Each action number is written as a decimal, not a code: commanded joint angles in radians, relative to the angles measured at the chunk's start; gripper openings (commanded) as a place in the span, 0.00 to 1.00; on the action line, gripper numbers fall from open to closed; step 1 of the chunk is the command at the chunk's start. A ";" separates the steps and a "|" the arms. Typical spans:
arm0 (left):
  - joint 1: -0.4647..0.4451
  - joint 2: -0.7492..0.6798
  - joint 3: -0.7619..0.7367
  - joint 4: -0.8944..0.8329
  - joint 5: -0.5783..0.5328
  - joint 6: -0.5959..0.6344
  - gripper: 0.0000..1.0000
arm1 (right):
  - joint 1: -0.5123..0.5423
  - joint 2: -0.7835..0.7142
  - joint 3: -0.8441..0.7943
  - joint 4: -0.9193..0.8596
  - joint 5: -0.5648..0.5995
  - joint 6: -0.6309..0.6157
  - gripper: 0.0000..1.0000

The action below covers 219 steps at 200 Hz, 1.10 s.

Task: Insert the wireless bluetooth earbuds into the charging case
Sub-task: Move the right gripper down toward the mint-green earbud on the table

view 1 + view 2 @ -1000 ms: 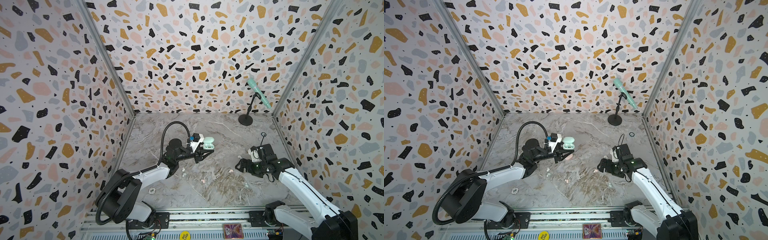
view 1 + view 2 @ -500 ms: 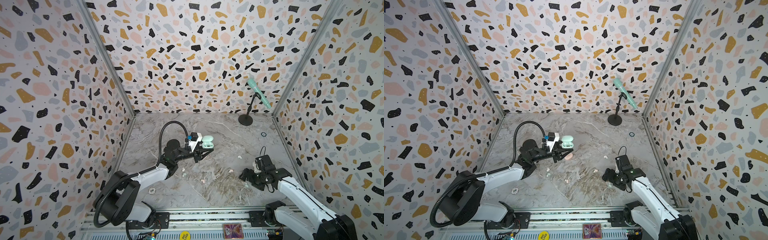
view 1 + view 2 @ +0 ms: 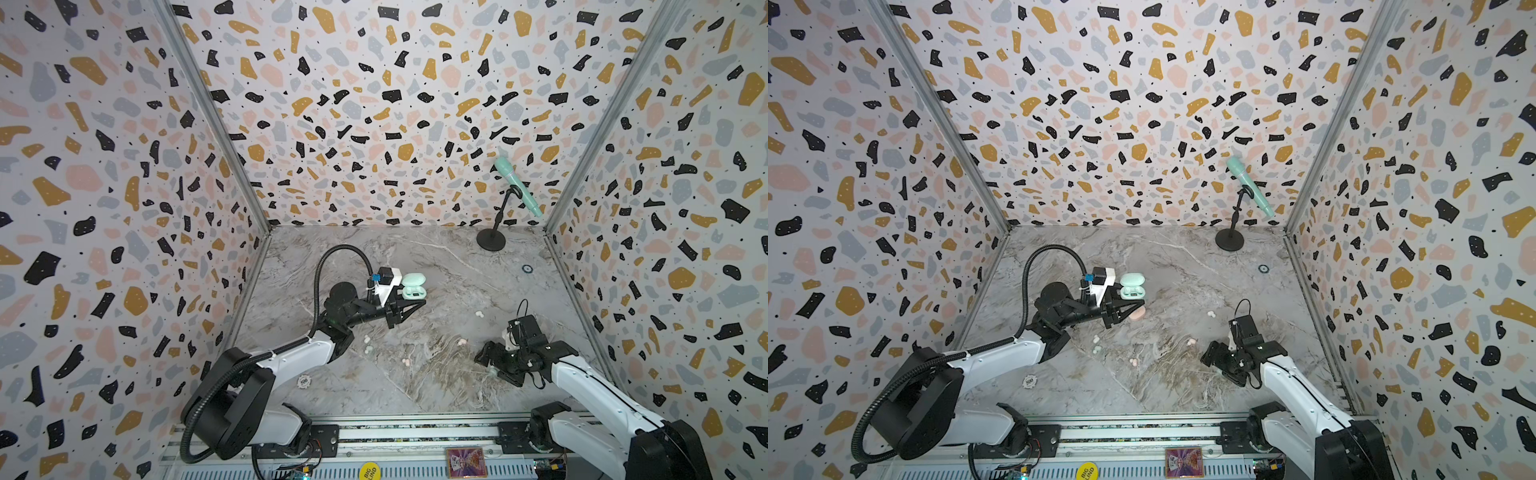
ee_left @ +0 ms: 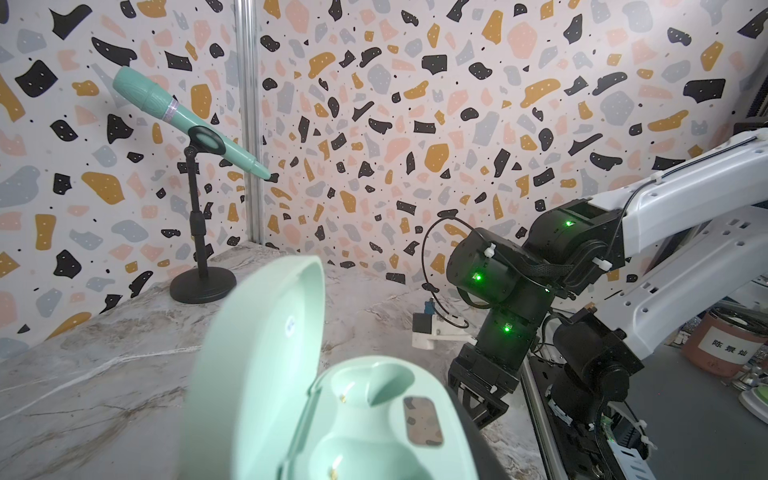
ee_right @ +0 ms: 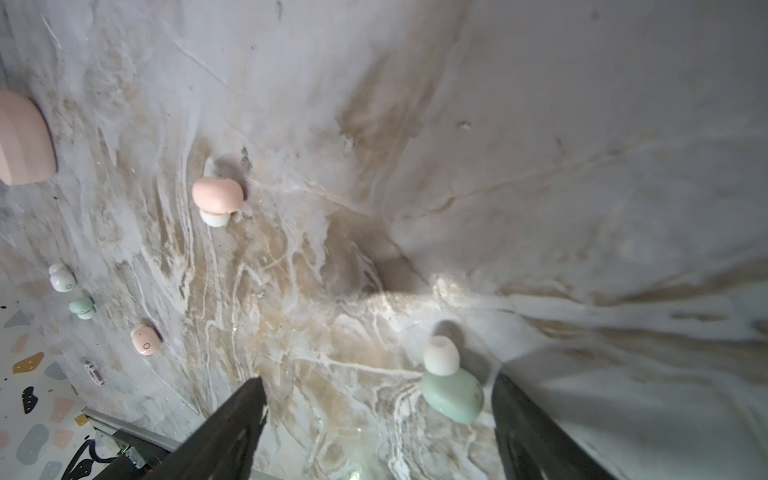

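In both top views, held the mint charging case clear of the counter in the left fingers, clamped narrow on it, open and turned upward, probably to offer it to the right arm. Poised the right fingers low over the near right of the counter, spread wide, well apart from the case. Counted loose earbuds on the counter between the arms: a white earbud, a pink earbud, a second pink earbud and two pale earbuds beside the left arm. Spotted a pink case lying on the counter beneath the left fingers, and a microphone stand in the far corner, out of the work. In the left wrist view, filled the foreground with the open case, both wells empty, lid tilted back so that nothing barred the way in. Beyond it, saw the right arm bent down to the counter. In the right wrist view, framed a mint earbud lying on the counter between the wide fingers, white tip pointing away, just beside one finger. Could see a narrow gap, not touching. Matched the held case in colour, so judged the intended pick, with only a closing and a lift needed before the carry to the case.
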 commanded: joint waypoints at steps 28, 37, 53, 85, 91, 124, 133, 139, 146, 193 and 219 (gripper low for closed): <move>0.006 -0.001 -0.010 0.062 0.000 0.006 0.40 | 0.002 -0.009 0.015 0.046 -0.050 0.042 0.86; 0.006 -0.001 -0.010 0.062 0.000 0.005 0.40 | 0.006 -0.009 0.027 0.049 -0.055 0.048 0.86; 0.005 0.000 -0.010 0.061 -0.002 0.008 0.40 | 0.023 -0.005 0.052 0.056 -0.060 0.062 0.86; 0.006 0.002 -0.008 0.060 0.000 0.009 0.40 | 0.066 0.030 0.087 0.090 -0.071 0.082 0.86; 0.006 0.004 -0.008 0.059 0.000 0.008 0.40 | 0.071 0.038 0.089 0.098 -0.074 0.084 0.86; 0.006 0.002 -0.008 0.054 -0.001 0.012 0.40 | 0.076 0.057 0.110 0.088 -0.062 0.068 0.86; 0.006 0.003 -0.008 0.053 0.000 0.012 0.40 | 0.076 0.058 0.118 0.070 -0.044 0.058 0.86; 0.006 0.002 -0.008 0.053 0.000 0.011 0.40 | 0.076 0.058 0.124 0.058 -0.031 0.051 0.86; 0.006 0.002 -0.008 0.053 -0.001 0.011 0.40 | 0.076 0.058 0.126 0.047 -0.018 0.042 0.86; 0.006 0.001 -0.008 0.057 0.000 0.007 0.41 | 0.072 0.118 0.148 0.005 0.071 -0.049 0.75; 0.006 -0.004 -0.010 0.057 -0.001 0.007 0.41 | 0.041 0.160 0.174 0.006 0.086 -0.114 0.73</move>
